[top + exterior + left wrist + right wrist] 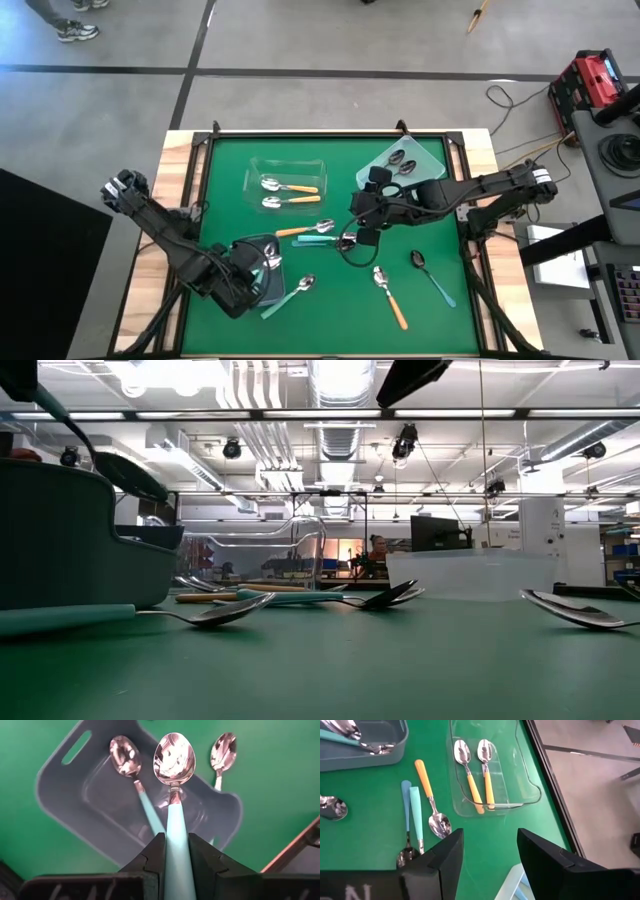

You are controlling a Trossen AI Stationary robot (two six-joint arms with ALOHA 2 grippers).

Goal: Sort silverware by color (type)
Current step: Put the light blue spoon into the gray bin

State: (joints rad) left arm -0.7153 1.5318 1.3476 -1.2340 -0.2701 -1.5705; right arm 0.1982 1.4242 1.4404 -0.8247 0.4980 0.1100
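Note:
My left gripper (175, 840) is shut on a teal-handled spoon (173, 757) and hovers over the grey bin (60, 795) at the table's near left (262, 268). A second teal spoon (131, 767) lies inside that bin. My right gripper (487, 845) is open above the table's middle (352, 240), touching nothing. Just past it lie an orange spoon (427, 785) and two teal spoons (415, 815). Two orange spoons (477, 775) lie in the clear bin (285, 185). My left gripper pinches the teal spoon's handle (176, 827) between its two fingers, which lie along it. The spoon is lifted clear, its metal bowl (173, 757) pointing away from the gripper over the grey bin.
A pale bin (405, 165) at the far right holds dark spoons. Loose on the green mat: a teal spoon (290, 295) beside the grey bin, an orange spoon (390, 297) and a blue-handled spoon (432, 277) near the right front. A raised black frame (330, 133) edges the mat.

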